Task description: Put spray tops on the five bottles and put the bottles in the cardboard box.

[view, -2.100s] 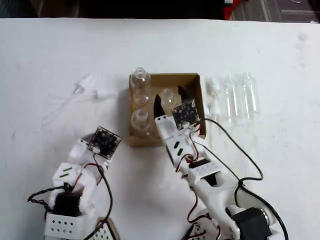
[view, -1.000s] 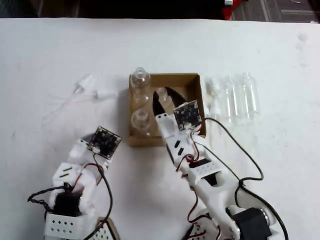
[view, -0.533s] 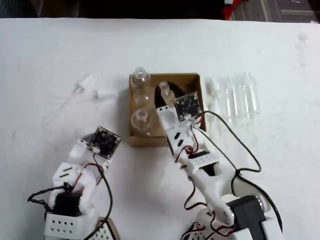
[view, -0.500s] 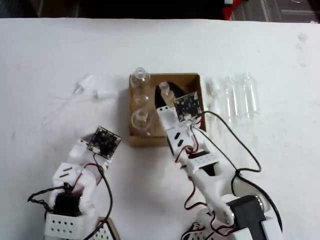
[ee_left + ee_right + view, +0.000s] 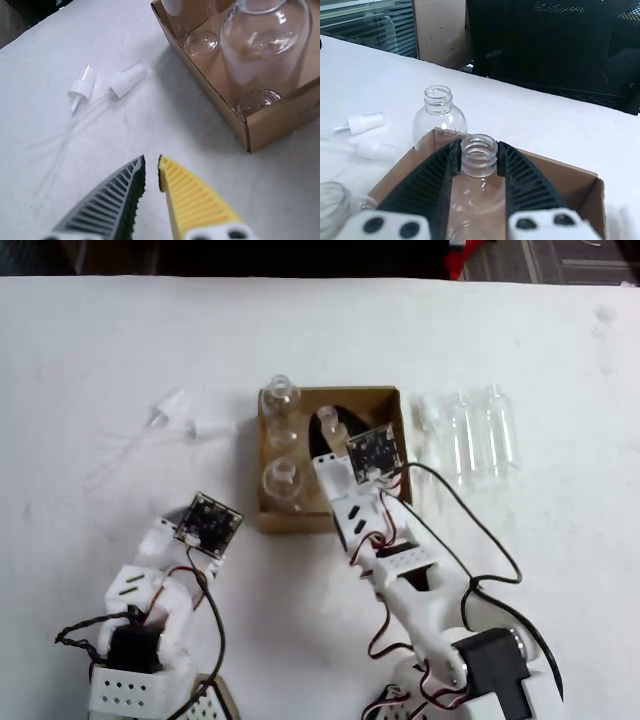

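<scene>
1. Gripping a bottle: the right gripper (image 5: 479, 148) was closed on the neck of the held bottle (image 5: 476, 197), jaws pinched in just under the threaded lip.
2. The held bottle stood upright, long axis vertical, mouth open to the top, no spray top on it.
3. It sat inside the cardboard box (image 5: 372, 393), in the right half toward the far wall. I couldn't tell whether its base rested on the box floor.
4. Two more uncapped bottles stood upright on the box's left side: the corner bottle (image 5: 281, 395) at the far left corner and the near bottle (image 5: 280, 476) closer to the arms.
5. Two loose bottles (image 5: 462, 440) lay side by side on the table (image 5: 100, 340) just right of the box, long axes pointing away from the arms.
6. The left gripper (image 5: 151, 161) hung low over the table left of the box, jaws almost together with a thin slit between them, holding nothing.
7. The first spray top (image 5: 171, 406) and the second spray top (image 5: 211, 427) lay on the table left of the box, beyond the left gripper, with thin dip tubes trailing.
8. Key relation: both tops were on the left arm's side, well apart from the right gripper. The left arm looked nearer for that pick and would need to open first.
9. Judged from the upright mouth, a top would likely have to come straight down, tube first.
</scene>
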You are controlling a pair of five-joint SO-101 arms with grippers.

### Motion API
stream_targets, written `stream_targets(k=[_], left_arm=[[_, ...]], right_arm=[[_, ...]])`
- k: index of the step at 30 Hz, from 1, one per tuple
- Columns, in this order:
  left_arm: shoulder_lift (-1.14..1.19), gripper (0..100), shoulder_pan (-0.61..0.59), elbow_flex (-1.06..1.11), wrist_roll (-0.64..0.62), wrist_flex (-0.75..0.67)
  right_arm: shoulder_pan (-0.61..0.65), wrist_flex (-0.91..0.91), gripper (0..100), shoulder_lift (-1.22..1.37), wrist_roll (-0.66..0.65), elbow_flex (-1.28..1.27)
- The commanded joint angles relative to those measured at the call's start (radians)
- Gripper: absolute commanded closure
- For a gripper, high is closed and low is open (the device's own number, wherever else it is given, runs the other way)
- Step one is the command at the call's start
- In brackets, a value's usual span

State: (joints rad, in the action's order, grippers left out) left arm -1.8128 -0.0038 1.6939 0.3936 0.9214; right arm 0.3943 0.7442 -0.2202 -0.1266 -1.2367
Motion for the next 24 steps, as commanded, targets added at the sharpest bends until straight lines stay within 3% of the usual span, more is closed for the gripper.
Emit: stream_targets(k=[1,13,19,24], left_arm=[[-0.013,94,0.005,-0.002,0.006,0.006],[-0.013,94,0.005,-0.002,0.006,0.006],[-0.013,94,0.005,-0.002,0.006,0.006],[-0.013,94,0.005,-0.002,0.006,0.006]], right_arm=[[0.007,0.021,98.0,-0.005,-0.012,0.034],[0.007,0.019,97.9,-0.01,-0.014,0.031],[0.008,0.019,87.8,-0.012,-0.014,0.014],[0.008,0.019,88.6,-0.012,-0.014,0.012]])
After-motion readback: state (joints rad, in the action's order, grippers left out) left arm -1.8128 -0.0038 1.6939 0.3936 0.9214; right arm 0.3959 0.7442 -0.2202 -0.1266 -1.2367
